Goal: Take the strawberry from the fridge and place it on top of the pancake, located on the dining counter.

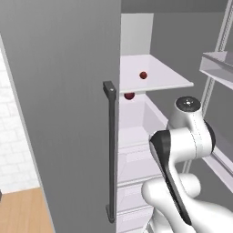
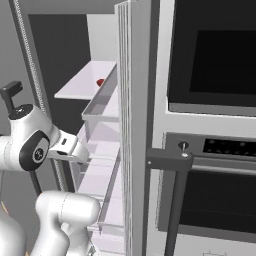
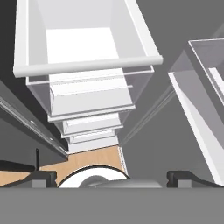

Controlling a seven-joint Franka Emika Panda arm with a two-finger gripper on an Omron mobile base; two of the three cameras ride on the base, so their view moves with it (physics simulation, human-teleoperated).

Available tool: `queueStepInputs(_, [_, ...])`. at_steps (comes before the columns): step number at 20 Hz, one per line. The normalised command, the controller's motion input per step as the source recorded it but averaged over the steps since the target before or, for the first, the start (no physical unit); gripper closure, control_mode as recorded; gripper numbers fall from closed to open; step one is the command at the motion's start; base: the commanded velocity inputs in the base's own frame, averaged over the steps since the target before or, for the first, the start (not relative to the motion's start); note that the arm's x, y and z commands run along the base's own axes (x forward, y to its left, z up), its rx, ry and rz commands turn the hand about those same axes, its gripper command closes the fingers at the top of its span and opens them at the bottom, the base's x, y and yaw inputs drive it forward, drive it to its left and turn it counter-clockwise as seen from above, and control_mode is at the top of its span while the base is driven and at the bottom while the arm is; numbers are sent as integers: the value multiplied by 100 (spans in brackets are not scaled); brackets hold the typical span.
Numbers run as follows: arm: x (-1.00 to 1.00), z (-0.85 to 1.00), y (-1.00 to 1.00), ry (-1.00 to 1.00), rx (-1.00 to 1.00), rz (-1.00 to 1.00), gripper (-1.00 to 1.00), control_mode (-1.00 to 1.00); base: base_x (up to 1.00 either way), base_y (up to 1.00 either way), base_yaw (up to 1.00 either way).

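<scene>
step: reaching into open fridge (image 1: 63, 91)
strawberry (image 1: 143, 75): on white shelf (image 1: 168, 81), above gripper (image 3: 112, 177)
gripper: fingers apart, empty
next: raise hand to shelf

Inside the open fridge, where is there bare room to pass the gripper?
Bare: the white shelf right of the small red strawberry, and the clear drawer below. Tighter at the shelf's left front edge, where a rounder dark-red fruit sits underneath.
</scene>
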Motion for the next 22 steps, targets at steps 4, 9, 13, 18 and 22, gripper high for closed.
queueStepInputs(4, [0, 0, 0, 0, 0, 0, -100, 100, 1, -1, -2])
queueStepInputs(9, [17, 18, -4, -15, 0, 7, -100, -100, 0, 0, 0])
queueStepInputs(13, [8, 92, 0, -13, 2, 1, -100, -100, 0, 0, 0])
queueStepInputs(18, [15, 72, 8, -30, 2, 10, -100, -100, 0, 0, 0])
queueStepInputs(22, [3, 82, 2, -26, 4, 11, -100, -100, 0, 0, 0])
